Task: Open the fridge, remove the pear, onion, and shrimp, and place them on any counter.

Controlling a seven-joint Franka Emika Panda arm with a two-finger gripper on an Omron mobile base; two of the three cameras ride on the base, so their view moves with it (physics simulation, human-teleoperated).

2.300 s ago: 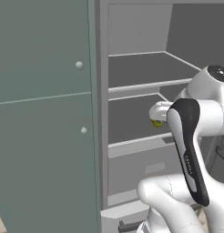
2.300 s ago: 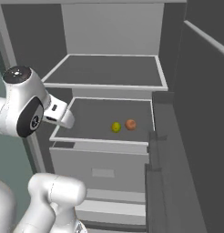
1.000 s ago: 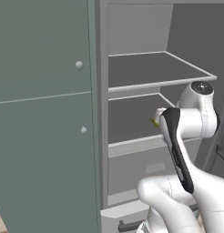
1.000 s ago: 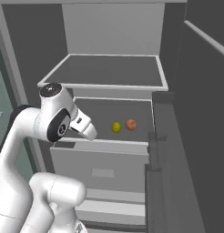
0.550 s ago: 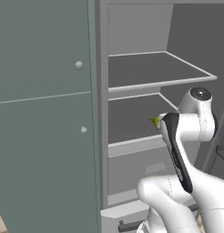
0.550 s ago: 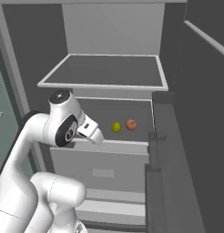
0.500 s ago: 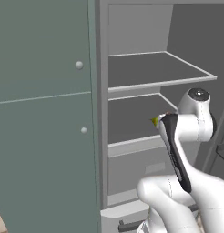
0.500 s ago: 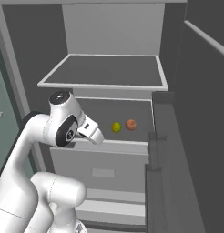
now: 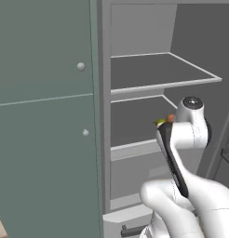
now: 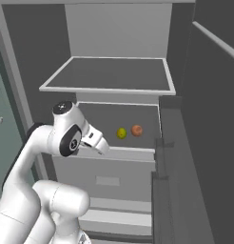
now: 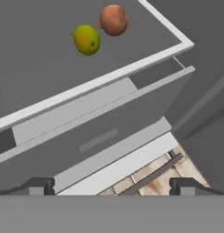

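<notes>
With the fridge (image 10: 114,28) already standing open, I hold my tool (image 10: 101,145) released and empty just off the front edge of its lower shelf (image 10: 138,116), jaws spread wide to take the pear (image 10: 121,133), which sits mid-shelf just beside the onion (image 10: 136,130).

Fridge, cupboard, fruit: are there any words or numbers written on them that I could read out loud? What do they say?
None: no words, numbers, labels or signs can be read in any view.
The fridge has plain grey walls and shelves.
The cupboard next to it has bare doors with round knobs.
The pear and onion carry no stickers.
</notes>
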